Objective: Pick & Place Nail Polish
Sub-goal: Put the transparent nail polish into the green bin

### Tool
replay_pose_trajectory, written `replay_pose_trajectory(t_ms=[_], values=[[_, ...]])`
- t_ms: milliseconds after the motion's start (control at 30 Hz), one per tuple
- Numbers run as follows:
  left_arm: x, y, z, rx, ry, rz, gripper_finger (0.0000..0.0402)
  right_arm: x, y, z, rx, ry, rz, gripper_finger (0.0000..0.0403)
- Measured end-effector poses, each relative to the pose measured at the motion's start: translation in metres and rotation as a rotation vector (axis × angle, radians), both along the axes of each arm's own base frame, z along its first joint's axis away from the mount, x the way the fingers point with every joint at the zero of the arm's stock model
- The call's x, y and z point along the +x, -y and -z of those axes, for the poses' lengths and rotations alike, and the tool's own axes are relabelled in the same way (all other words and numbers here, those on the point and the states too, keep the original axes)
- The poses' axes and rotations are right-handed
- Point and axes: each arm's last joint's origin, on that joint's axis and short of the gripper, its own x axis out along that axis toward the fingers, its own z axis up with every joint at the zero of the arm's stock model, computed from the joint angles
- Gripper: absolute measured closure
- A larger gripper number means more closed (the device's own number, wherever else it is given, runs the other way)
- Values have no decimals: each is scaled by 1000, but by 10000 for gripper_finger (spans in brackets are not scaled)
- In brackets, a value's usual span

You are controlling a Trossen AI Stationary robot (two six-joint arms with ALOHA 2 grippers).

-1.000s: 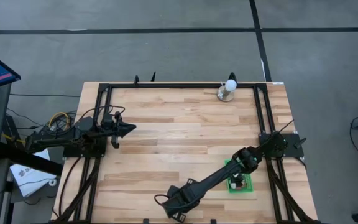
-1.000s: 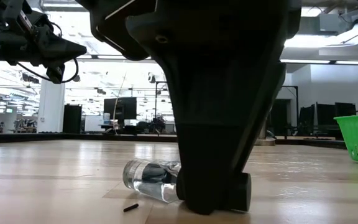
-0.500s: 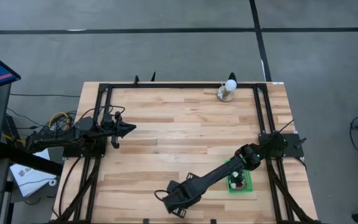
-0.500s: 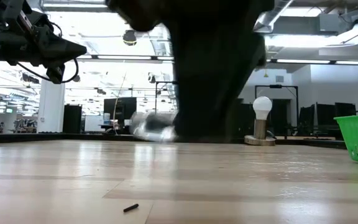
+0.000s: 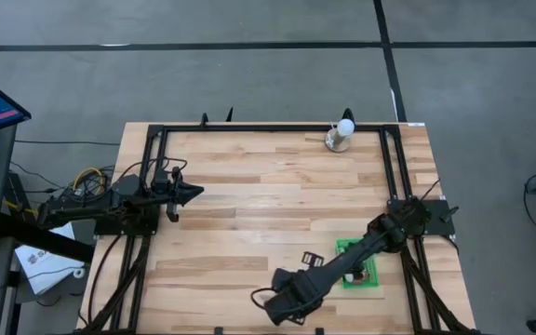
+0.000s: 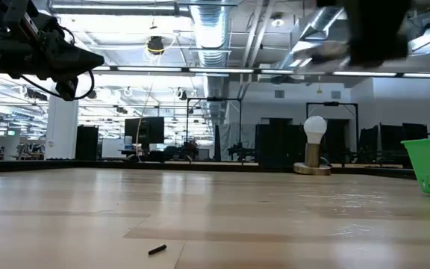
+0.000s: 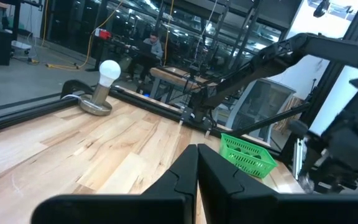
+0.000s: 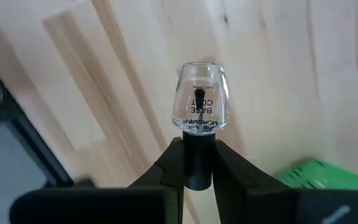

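Note:
A clear nail polish bottle with a black cap sits in my right gripper, which is shut on it above the table's near part, left of the green basket. In the low view the right gripper is blurred, high at the right. The basket holds other small bottles. My left gripper is shut and empty, held above the table's left side; it also shows in the low view and in its own wrist view. My right gripper pinches the bottle's black cap between its two fingers. The clear body sticks out past the fingertips. The bottle is lifted clear of the table, whose wood shows behind it.
A white bulb on a round metal base stands at the table's far edge. A black frame runs along the table's sides. A small dark scrap lies on the wood near the front. Bare wood lies between the arms.
My right gripper has risen from the table with the clear bottle, which lay on its side and is now lifted clear. It has also gone toward the table's right edge, nearer the green basket.

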Motion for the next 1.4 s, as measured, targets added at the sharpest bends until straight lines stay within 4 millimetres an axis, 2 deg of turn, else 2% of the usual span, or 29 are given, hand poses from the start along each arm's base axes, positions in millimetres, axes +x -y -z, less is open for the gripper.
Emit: replay_pose_trajectory(t_ms=[100,200,400,567,733,867,1000,1233,1400], values=[[0,0,0,0,0,0,399,-9,-1,-10,6,19,-13,361],[0,0,0,0,0,0,399,-28,4,-14,-24,-19,20,361],[0,0,0,0,0,0,399,-90,27,-24,27,57,206,361],[0,0,0,0,0,0,399,-148,52,-5,91,94,494,361],[0,0,0,0,0,0,399,-186,63,16,134,65,687,361],[0,0,0,0,0,0,399,-194,68,21,133,65,727,361],[0,0,0,0,0,0,399,-187,72,29,107,53,722,361],[0,0,0,0,0,0,399,-166,82,46,86,8,654,309],[0,0,0,0,0,0,399,-160,92,46,80,2,644,287]])
